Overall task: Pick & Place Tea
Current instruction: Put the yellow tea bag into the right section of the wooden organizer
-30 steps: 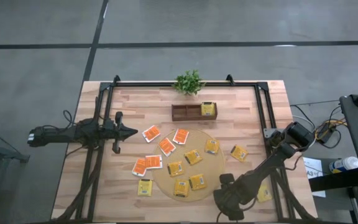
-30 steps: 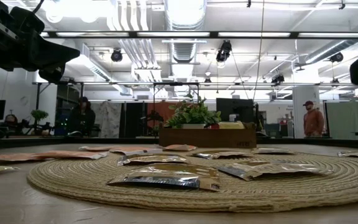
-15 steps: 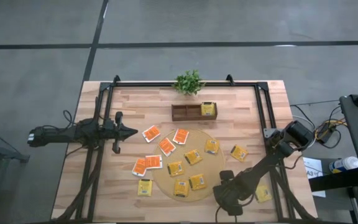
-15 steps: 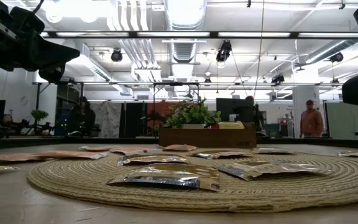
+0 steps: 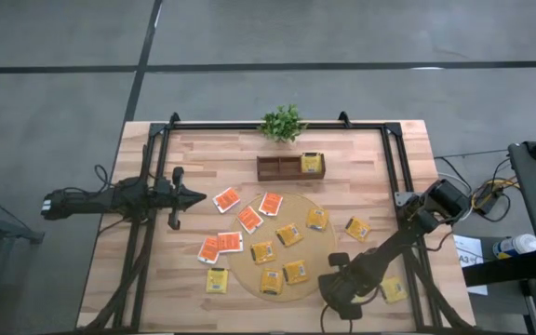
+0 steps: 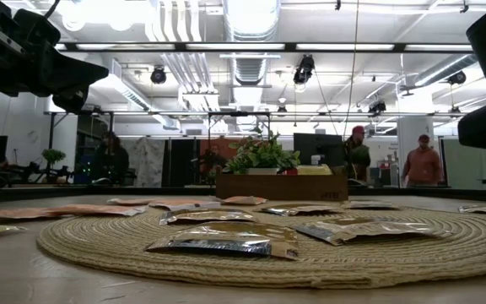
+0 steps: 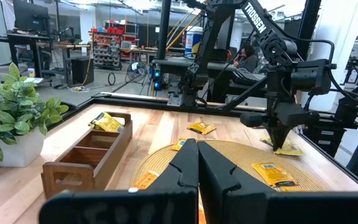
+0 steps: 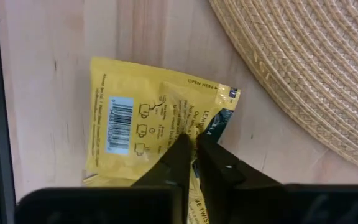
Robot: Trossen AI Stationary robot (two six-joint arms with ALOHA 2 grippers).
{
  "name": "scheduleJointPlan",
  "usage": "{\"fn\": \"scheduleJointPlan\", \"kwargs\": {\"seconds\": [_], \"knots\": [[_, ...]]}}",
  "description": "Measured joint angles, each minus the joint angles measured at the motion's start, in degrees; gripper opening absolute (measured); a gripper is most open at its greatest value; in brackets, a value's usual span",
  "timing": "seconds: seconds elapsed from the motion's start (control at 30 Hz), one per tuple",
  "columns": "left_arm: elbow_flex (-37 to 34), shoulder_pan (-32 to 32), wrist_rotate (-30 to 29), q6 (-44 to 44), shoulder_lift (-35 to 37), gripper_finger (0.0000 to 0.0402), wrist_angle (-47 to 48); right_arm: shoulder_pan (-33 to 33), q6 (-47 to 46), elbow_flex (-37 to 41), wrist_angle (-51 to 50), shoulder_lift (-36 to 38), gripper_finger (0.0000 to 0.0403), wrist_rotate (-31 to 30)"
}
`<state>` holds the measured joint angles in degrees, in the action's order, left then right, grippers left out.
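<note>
My right gripper (image 8: 193, 144) points down at the table's near right, just off the round woven mat (image 5: 316, 244). It is shut on a yellow tea packet (image 8: 135, 118) that lies on the wood beside the mat's edge. The left wrist view shows this gripper (image 7: 278, 142) standing on the packet (image 7: 288, 150); in the high view the arm hides it. Several yellow packets (image 5: 290, 234) lie on the mat and orange ones (image 5: 249, 219) at its left. My left gripper (image 7: 197, 163) is shut and held level above the table's left side (image 5: 198, 196). My right gripper comes from above, fingers pointing down, and pinches the yellow packet near one edge (image 8: 178, 124) between its two fingertips. The wrapper bulges up into a crease where the fingertips meet. The packet's flat part (image 8: 114, 124) lies on the wooden table.
A wooden tray (image 5: 282, 168) with a yellow packet (image 5: 312, 163) in its right compartment stands at the far middle, a small green plant (image 5: 283, 122) behind it. Another yellow packet (image 5: 394, 290) lies near the right frame rail. People stand in the room beyond.
My right gripper has come down a little and edged toward the mat's near right rim. The left arm has kept still.
</note>
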<state>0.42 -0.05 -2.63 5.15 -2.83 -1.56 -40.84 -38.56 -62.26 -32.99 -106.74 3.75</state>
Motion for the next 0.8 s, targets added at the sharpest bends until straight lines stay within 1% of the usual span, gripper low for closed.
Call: {"fn": "scheduleJointPlan", "kwargs": {"seconds": [0.07, 0.2, 0.37, 0.53, 0.67, 0.8], "knots": [[0.0, 0.0, 0.0, 0.0, 0.0, 0.0000, 0.0, 0.0, 0.7, 0.0, 0.0, 0.0, 0.0013, 0.0], [0.0, 0.0, 0.0, 0.0, 0.0, 0.0000, 0.0, 0.0, 1.1, -0.5, -0.9, 0.2, 0.0009, -0.1], [0.0, 0.0, 0.0, 0.0, 0.0, 0.0000, 0.0, 0.7, 1.5, -2.3, -6.7, 1.7, 0.0008, -2.2], [0.0, 0.0, 0.0, 0.0, 0.0, 0.0000, 0.0, 1.8, 1.8, -5.8, -17.1, 3.6, 0.0008, -8.9], [0.0, 0.0, 0.0, 0.0, 0.0, 0.0000, 0.0, 3.1, 2.4, -8.6, -23.7, 4.5, 0.0008, -15.9], [0.0, 0.0, 0.0, 0.0, 0.0, 0.0000, 0.0, 5.6, 3.0, -10.8, -30.0, 4.6, 0.0008, -24.3]]}}
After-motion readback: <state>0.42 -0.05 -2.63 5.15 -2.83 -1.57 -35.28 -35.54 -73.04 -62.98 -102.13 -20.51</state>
